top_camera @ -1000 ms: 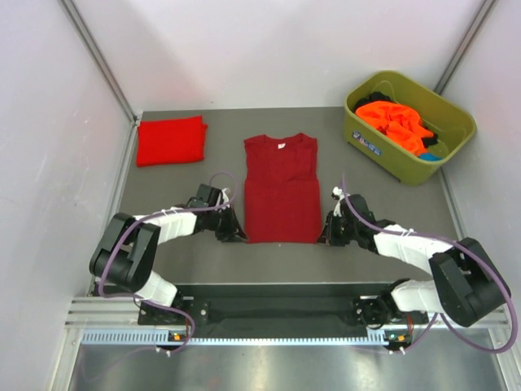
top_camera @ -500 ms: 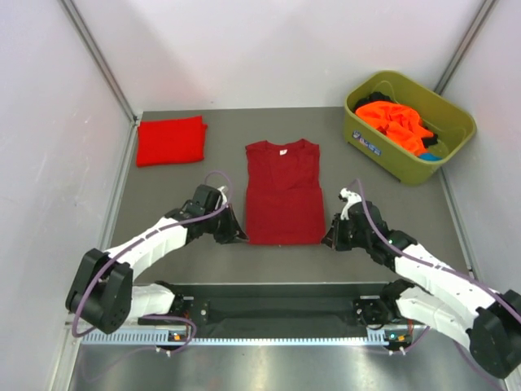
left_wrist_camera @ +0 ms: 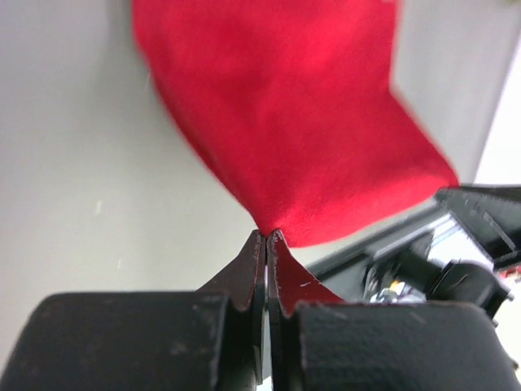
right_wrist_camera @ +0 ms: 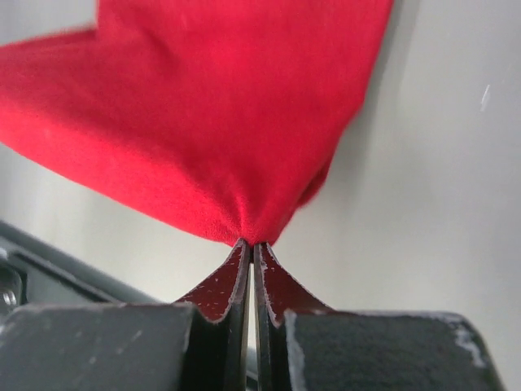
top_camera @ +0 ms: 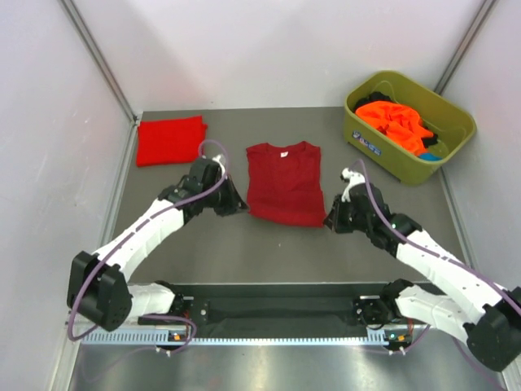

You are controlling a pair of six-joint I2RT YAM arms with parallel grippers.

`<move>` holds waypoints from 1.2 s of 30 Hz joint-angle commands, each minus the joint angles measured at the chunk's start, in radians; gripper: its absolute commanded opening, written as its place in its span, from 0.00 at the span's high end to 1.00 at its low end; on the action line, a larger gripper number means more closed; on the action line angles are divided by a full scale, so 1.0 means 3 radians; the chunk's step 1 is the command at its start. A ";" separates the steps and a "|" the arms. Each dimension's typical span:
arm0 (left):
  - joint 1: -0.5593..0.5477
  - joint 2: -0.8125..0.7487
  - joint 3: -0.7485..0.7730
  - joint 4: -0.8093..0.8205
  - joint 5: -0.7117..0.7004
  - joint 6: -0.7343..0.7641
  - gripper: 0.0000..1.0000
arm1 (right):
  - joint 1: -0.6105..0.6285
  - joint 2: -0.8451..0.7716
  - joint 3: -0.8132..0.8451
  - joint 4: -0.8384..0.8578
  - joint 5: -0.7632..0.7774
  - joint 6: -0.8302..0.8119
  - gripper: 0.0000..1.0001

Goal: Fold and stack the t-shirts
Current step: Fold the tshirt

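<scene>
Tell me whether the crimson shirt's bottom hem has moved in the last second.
Yes. The hem of the crimson t-shirt has shifted away from the black base rail, toward the collar.

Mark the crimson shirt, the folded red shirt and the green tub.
crimson shirt [top_camera: 281, 183], top external view, chest area.
folded red shirt [top_camera: 169, 140], top external view, middle of the fold.
green tub [top_camera: 395, 161], top external view, near outer wall.

Matte dark grey tabletop [top_camera: 285, 252] between pale, evenly lit walls [top_camera: 269, 49], aluminium rail [top_camera: 244, 336] along near edge.
</scene>
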State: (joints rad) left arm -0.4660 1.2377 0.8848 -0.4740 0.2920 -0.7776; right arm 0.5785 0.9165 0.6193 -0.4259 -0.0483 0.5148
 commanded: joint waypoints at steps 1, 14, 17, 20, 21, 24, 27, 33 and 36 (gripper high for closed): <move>0.0091 0.0280 0.0399 -0.0010 -0.0217 0.0143 1.00 | -0.0082 0.0232 0.0440 -0.0007 0.0207 -0.0197 1.00; 0.0612 0.1718 0.2182 0.0092 0.0187 0.0480 1.00 | -0.0885 0.1852 0.2270 0.0023 -0.0222 -0.0816 1.00; 0.0699 0.2066 0.2520 0.0281 0.0355 0.0480 1.00 | -0.0957 0.2240 0.2592 0.0156 -0.0386 -0.0862 1.00; 0.0796 0.2464 0.2807 0.0465 0.0600 0.0455 1.00 | -0.1003 0.2609 0.2808 0.0284 -0.0498 -0.0852 1.00; 0.0817 0.2648 0.2864 0.0541 0.0672 0.0435 1.00 | -0.1018 0.2691 0.2844 0.0406 -0.0519 -0.0842 1.00; 0.0883 0.2980 0.3084 0.0736 0.0724 0.0368 1.00 | -0.1064 0.3004 0.2992 0.0662 -0.0626 -0.0791 1.00; 0.0955 0.3262 0.3258 0.0966 0.0796 0.0291 1.00 | -0.1100 0.3254 0.3100 0.0902 -0.0606 -0.0801 1.00; 0.1042 0.3824 0.3753 0.1181 0.0898 0.0169 0.97 | -0.1192 0.3745 0.3473 0.1031 -0.0540 -0.0847 0.92; 0.1083 0.3984 0.3922 0.1385 0.1010 0.0148 0.81 | -0.1218 0.3945 0.3657 0.1006 -0.0575 -0.0847 0.88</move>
State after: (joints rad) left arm -0.1627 2.4184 1.9797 -0.2081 0.5499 -0.7181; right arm 0.2321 2.0781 1.6398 -0.1951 -0.2115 0.2798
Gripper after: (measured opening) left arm 0.165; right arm 0.119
